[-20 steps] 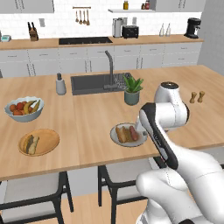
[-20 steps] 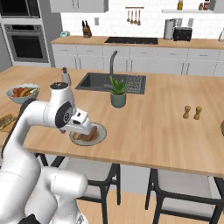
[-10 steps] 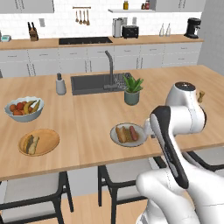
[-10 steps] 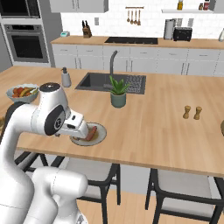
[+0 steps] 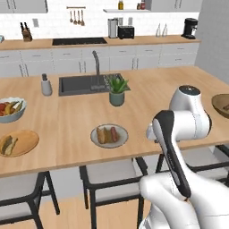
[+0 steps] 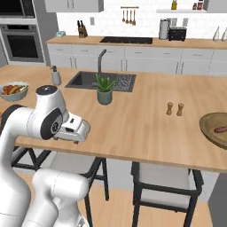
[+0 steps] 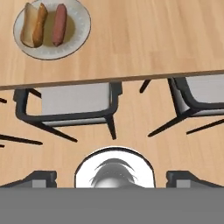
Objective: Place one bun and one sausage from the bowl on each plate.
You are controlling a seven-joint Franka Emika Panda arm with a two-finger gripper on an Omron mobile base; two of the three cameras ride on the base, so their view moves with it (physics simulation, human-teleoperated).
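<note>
- Since a second ago, both base views sweep right; the grey-white plate point(image 5: 109, 135) slides left in the left view.
- Gripper point(image 7: 111, 178) stands wide open and empty over the counter edge.
- Only the grey-white plate carries a bun point(image 7: 34, 25) and sausage point(image 7: 59, 25).
- Buns look soft, light; grasp mid-length.

Broad bare surface point(image 6: 146, 128) lies between my hand point(image 6: 75, 129) and the bowl point(image 6: 217, 128); only the two small shakers point(image 6: 174, 109) stand near that line. The potted plant point(image 6: 104, 91) and sink point(image 6: 102, 81) sit farther back, close together.
</note>
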